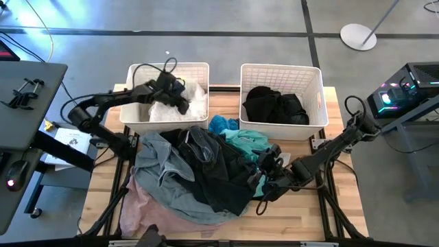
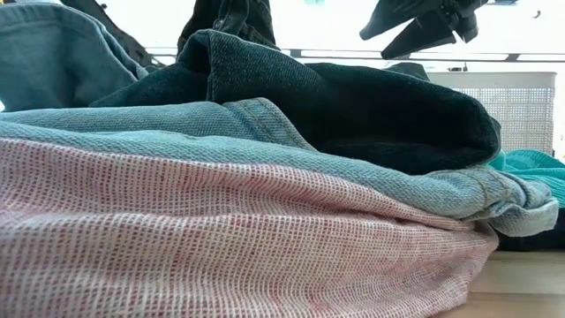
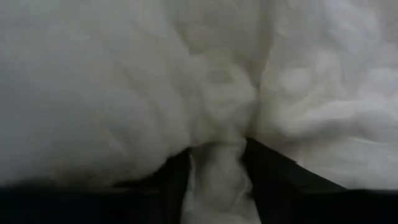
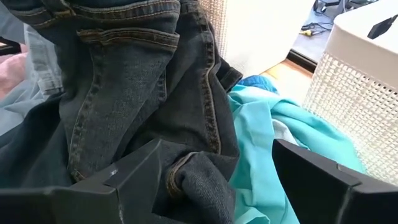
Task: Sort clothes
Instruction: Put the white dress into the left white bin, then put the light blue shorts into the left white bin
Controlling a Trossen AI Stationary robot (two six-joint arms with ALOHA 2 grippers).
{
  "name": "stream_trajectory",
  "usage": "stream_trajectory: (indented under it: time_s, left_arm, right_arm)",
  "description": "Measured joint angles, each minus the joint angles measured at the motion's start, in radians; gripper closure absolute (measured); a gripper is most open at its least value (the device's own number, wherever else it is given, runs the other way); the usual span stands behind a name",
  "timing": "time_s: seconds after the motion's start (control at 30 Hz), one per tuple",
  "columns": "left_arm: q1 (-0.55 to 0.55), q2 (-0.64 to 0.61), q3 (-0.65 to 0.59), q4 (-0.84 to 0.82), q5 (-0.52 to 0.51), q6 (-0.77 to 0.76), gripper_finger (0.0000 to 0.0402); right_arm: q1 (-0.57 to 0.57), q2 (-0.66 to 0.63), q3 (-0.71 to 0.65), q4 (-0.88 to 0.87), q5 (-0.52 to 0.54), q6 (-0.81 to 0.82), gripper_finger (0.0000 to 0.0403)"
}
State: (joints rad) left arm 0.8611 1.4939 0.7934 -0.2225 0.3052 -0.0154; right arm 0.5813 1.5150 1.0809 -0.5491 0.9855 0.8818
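Note:
My left gripper (image 1: 181, 98) is inside the left white basket (image 1: 134, 75), part open and closing on a white fluffy garment (image 1: 195, 104). My right gripper (image 1: 263, 176) is open above the right side of the clothes pile on the table. Dark denim jeans (image 4: 130, 93) lie between and below its fingers, and in the low view my right gripper (image 2: 424, 25) hangs clear above the pile. The pile holds dark jeans (image 1: 212, 171), grey-blue denim (image 1: 161, 168), a pale pink garment (image 1: 147, 206) underneath, and teal cloth (image 1: 243, 140). Black clothes (image 1: 274, 106) lie in the right basket (image 1: 315, 75). My left gripper has a bunched fold of the white garment (image 3: 216, 163) between its two fingers (image 3: 268, 171), not yet pinched. The fold runs back between the fingers. The rest of the garment fills the view ahead, and lies in the basket in the high view.
The two white slatted baskets stand side by side at the table's far edge. The wall of the right basket (image 4: 354, 99) is close to my right gripper. Bare wood (image 1: 322, 213) shows at the near right of the table. Desks with equipment stand to the left and right of the table.

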Motion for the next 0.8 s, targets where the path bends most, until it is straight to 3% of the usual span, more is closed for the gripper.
stream_trajectory:
  time_s: [0.23,0.43,0.63,0.7,0.8]
  left_arm:
    - [-0.005,-0.015,0.052,-0.083,-0.039,0.036,0.0282]
    - [-0.048,-0.201,0.166,-0.180,-0.075,0.054,0.0292]
    - [-0.169,-0.439,0.184,-0.193,-0.114,0.068,0.0303]
    - [-0.238,-0.505,0.184,-0.214,-0.180,0.059,0.0309]
    - [-0.378,-0.576,0.184,-0.274,-0.378,0.053,0.0318]
  right_arm:
    - [-0.026,0.000,0.000,0.000,0.000,0.000,0.0112]
    - [-0.044,0.000,0.000,0.000,0.000,0.000,0.0112]
    - [-0.039,0.000,0.000,0.000,-0.007,-0.009,0.0112]
    - [-0.029,0.000,0.000,0.000,-0.026,-0.026,0.0112]
    - [-0.011,0.002,0.000,0.027,-0.066,-0.089,0.0112]
